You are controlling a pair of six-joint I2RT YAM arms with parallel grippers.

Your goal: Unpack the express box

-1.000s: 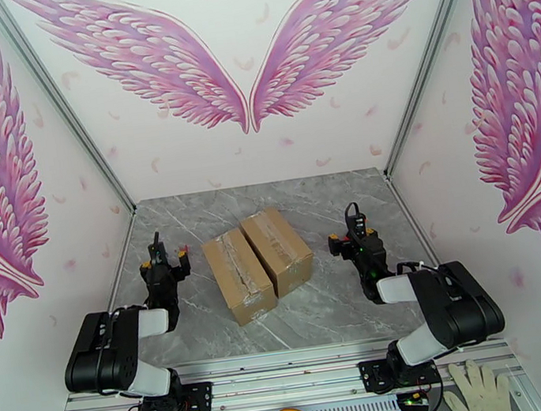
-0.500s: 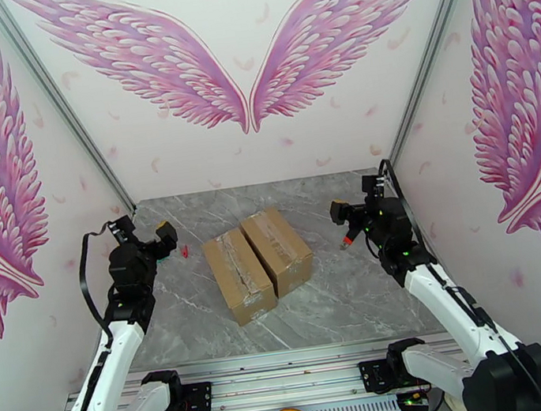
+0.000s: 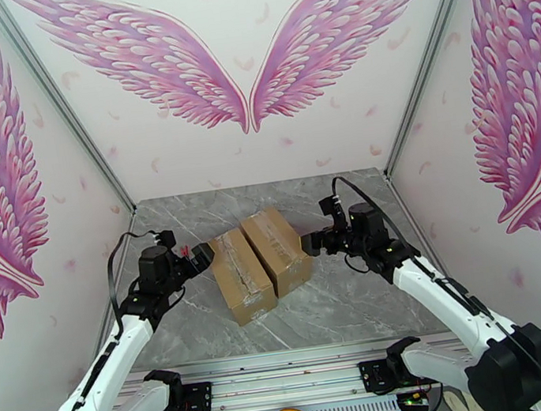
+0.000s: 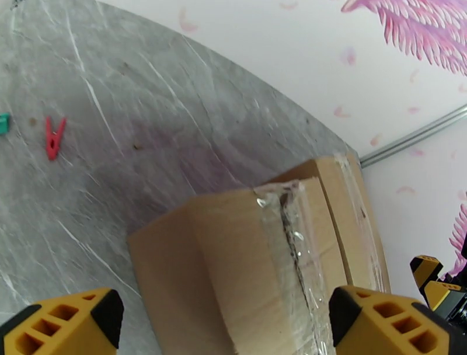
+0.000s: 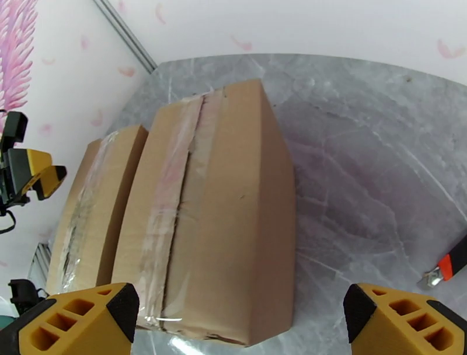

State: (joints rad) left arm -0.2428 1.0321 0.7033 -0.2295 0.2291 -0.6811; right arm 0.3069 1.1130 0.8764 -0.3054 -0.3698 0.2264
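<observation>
At the middle of the worktop (image 3: 347,304) the left box (image 3: 238,277) and the right box (image 3: 278,249) lie side by side, both taped shut (nothing is unpacked yet). I see my left claw (image 3: 201,255) and right claw (image 3: 307,244) just beside them, wide open and empty.

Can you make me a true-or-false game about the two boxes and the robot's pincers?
1. The left cardboard box and the right cardboard box sit side by side on the marble table. True.
2. The boxes are opened. False: clear tape seals both tops.
3. The left pincer and the right pincer are both open. True.
4. The left pincer holds the red clothespin. False: the clothespin lies on the table, and the pincer is empty.
</observation>
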